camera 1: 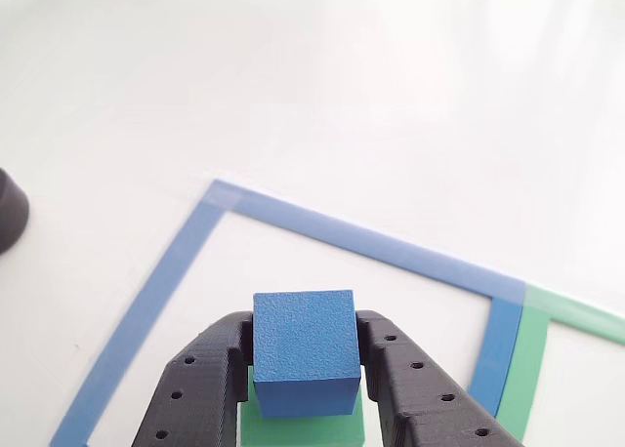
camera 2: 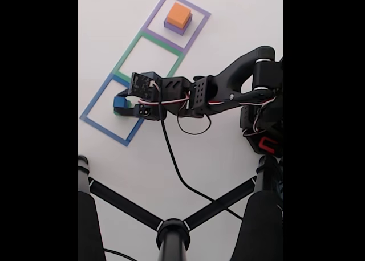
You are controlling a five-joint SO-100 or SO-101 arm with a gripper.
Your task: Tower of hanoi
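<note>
Gripper (camera 1: 305,369) around blue cube (camera 1: 303,345)

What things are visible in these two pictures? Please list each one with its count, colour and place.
blue cube: one, blue, between the gripper's fingers, on the green block, inside the blue outline.
green block: one, green, under the blue cube.
orange block: one, orange, on the purple block.
purple block: one, purple, inside the purple outline.
taped outlines: three in a row, blue, green, purple, on the white table.
dark round object: one, left edge of the other view.
black stand: one, bottom of the fixed view.
cable: one, black, on the table.
gripper: one, black, shut on the blue cube.
arm: one, black.
</note>
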